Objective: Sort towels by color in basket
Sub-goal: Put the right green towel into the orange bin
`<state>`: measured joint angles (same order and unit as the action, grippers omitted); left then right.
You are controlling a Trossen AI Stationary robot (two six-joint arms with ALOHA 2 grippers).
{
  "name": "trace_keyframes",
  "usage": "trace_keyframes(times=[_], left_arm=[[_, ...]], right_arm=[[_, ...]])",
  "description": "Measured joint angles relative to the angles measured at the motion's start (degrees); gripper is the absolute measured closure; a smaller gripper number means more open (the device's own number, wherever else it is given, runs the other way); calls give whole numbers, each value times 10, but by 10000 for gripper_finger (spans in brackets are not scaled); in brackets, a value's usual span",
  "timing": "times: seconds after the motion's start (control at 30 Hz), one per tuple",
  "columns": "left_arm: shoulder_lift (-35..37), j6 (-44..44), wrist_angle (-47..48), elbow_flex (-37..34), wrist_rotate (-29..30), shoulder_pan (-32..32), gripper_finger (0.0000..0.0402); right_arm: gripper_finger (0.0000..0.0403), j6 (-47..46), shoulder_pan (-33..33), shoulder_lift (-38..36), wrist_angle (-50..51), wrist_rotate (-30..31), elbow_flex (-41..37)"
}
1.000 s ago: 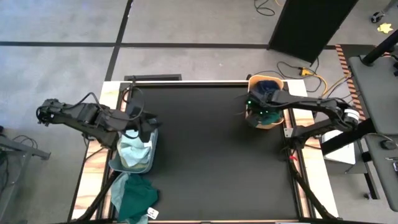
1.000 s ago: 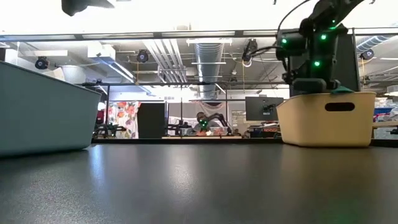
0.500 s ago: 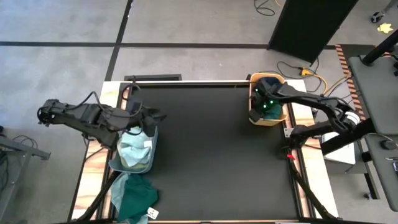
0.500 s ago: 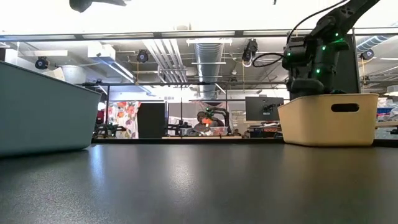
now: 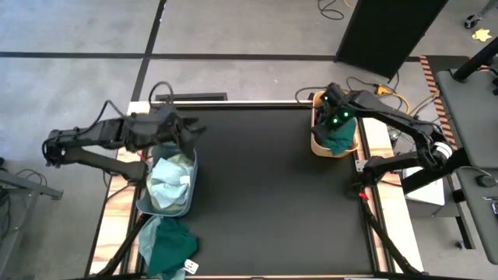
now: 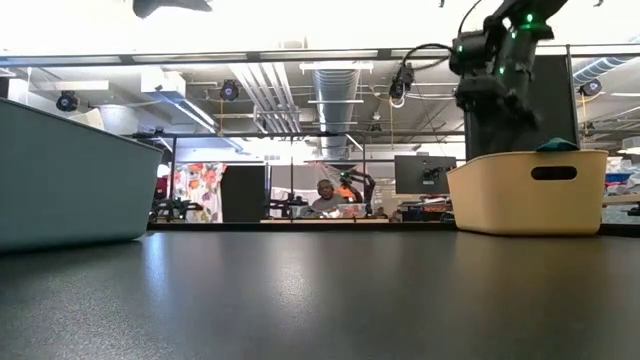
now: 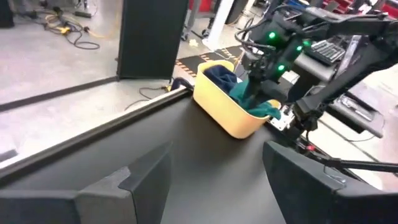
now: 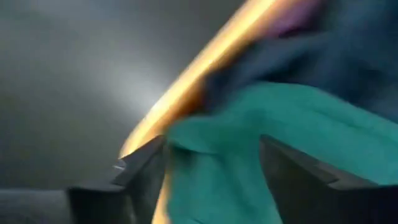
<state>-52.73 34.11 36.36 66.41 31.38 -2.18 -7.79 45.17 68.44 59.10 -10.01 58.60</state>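
Note:
My right gripper (image 5: 336,120) hangs open over the yellow basket (image 5: 315,145) at the table's far right. A dark teal towel (image 5: 339,140) lies in the basket's near half. It shows between and below the fingers in the right wrist view (image 8: 249,130). A navy towel (image 7: 221,74) lies at the basket's far end. My left gripper (image 5: 185,128) is open with nothing in it, in the air over the far end of the grey-blue basket (image 5: 192,190). That basket holds light mint towels (image 5: 167,183). Another dark teal towel (image 5: 170,245) lies on the table's near left corner. My right gripper stands open, pointing down, over the dark teal towel's upper fold (image 8: 205,134). I cannot tell whether its fingers still touch the cloth. The towel rests in the yellow basket, and one part of it reaches the rim (image 6: 557,146).
The black table top (image 5: 257,187) between the two baskets is bare. A wooden frame (image 5: 117,202) borders it left and right. Cables (image 5: 381,89) lie on the floor beyond the yellow basket. A person sits far off in the room (image 6: 322,195).
My right gripper has come up out of the yellow basket and gone a little toward the far edge. The dark teal towel now lies in the basket's near half. My left gripper has moved toward the far edge, away from the middle of the grey-blue basket.

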Motion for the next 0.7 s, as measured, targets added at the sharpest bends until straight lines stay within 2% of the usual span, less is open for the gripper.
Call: trace_keyframes(times=[0.07, 0.13, 0.2, 0.33, 0.43, 0.57, 0.7], left_arm=[[-6, -34, -10, 4, -54, 41, 173], [-16, -68, -24, 5, -106, 79, 176], [-29, -99, -41, 5, -141, 110, 179], [-61, -158, -63, 5, -163, 144, 182], [-81, -192, -66, 5, -181, 156, 183], [-99, -227, -64, 14, -200, 168, 183], [-116, -246, -54, 44, -201, 171, 183]], right_arm=[[150, -35, 0, -2, 32, 61, 24], [132, -110, 2, -3, 81, 131, 43], [122, -162, 5, -3, 119, 163, 48], [122, -208, 14, -1, 101, 164, 2], [137, -252, 53, -1, 8, 171, -67], [157, -316, 102, 0, -135, 130, -157], [170, -349, 123, 0, -227, 113, -212]])
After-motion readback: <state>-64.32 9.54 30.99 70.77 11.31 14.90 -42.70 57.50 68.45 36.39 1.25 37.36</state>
